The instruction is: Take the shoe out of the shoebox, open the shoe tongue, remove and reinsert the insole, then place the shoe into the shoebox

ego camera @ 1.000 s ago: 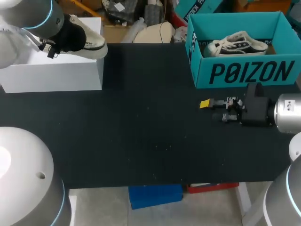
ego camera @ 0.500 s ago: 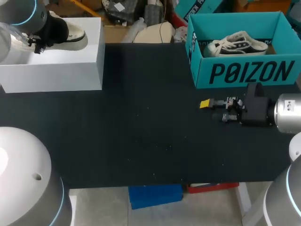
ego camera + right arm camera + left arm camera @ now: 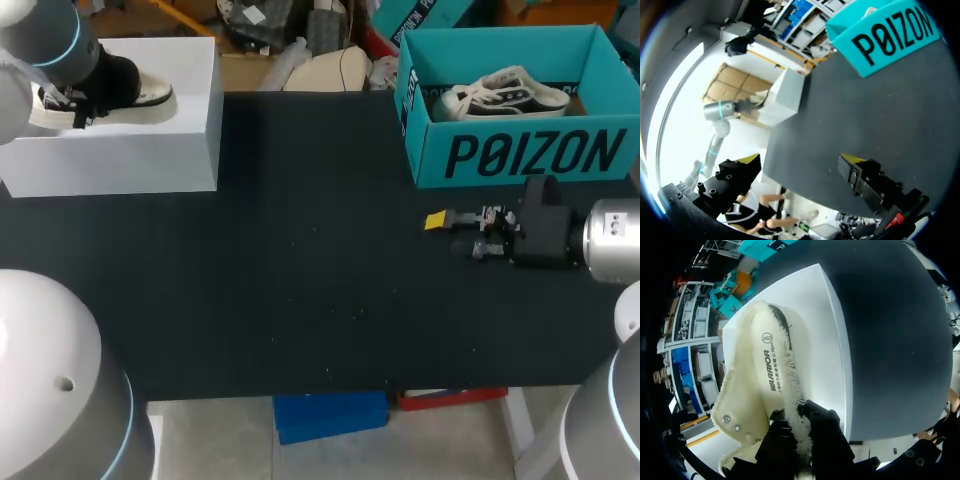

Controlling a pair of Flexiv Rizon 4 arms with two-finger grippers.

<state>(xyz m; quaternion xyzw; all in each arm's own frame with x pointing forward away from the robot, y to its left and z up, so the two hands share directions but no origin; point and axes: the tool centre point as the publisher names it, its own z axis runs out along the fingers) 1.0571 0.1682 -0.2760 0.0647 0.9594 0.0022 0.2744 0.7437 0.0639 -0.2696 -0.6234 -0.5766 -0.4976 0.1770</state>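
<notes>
A cream shoe (image 3: 152, 96) with a fleecy edge is over the top of the white box (image 3: 130, 155) at the far left. My left gripper (image 3: 80, 103) is shut on it. In the left wrist view the black fingers (image 3: 817, 427) pinch the shoe's (image 3: 760, 385) side wall, and the white box (image 3: 827, 345) lies beneath. A second, black-and-white shoe (image 3: 505, 93) lies inside the teal shoebox (image 3: 520, 155) at the far right. My right gripper (image 3: 450, 224) stands open just in front of that box with nothing between its fingers; the right wrist view shows it (image 3: 801, 160) over the black tabletop.
The black table surface (image 3: 300, 270) stretches between the white box and the teal shoebox. In the right wrist view the teal shoebox (image 3: 890, 40) is ahead to one side, and the white box (image 3: 787, 95) with my left arm (image 3: 720, 111) is further ahead.
My left arm has carried the cream shoe to the left and lower, from the white box's right corner to over its top. The right arm has stayed still.
</notes>
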